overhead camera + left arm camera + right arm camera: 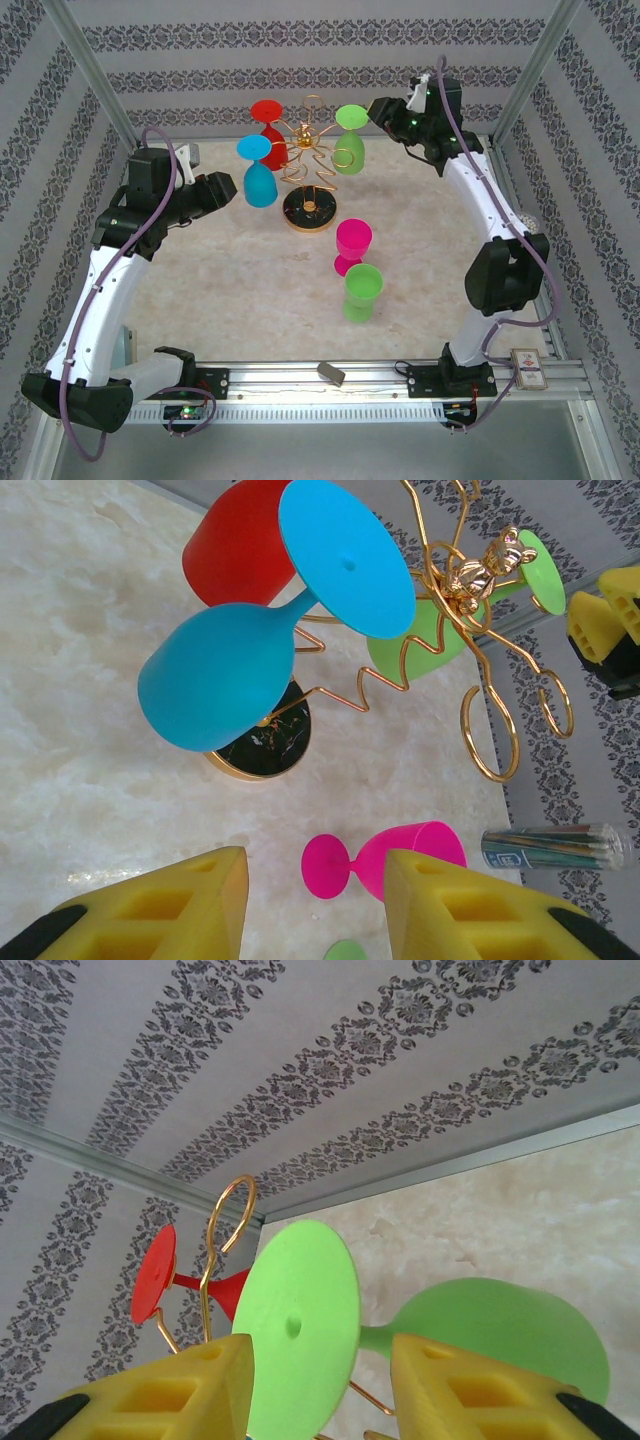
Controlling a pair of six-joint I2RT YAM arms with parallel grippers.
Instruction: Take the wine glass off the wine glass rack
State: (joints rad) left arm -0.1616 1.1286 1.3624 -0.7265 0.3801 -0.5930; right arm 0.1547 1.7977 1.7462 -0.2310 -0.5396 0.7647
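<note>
The gold wire wine glass rack (pixel 308 150) stands on its round black base (pixel 308 210) at the back middle. Three wine glasses hang on it upside down: red (pixel 272 125), blue (pixel 260 185) and green (pixel 348 150). My right gripper (pixel 378 108) is at the green glass. In the right wrist view its yellow fingers (pixel 320 1360) stand apart on either side of the green foot (pixel 300 1300) and stem, with the bowl (pixel 500 1320) behind the right finger. Contact is unclear. My left gripper (pixel 225 188) is open just left of the blue glass (pixel 215 675) and holds nothing.
A pink glass (pixel 352 243) and a green glass (pixel 362 290) stand on the marble table in front of the rack. The left wrist view shows a clear tube of sticks (pixel 555 845) standing by the right wall. Patterned walls and metal posts close in the back and sides.
</note>
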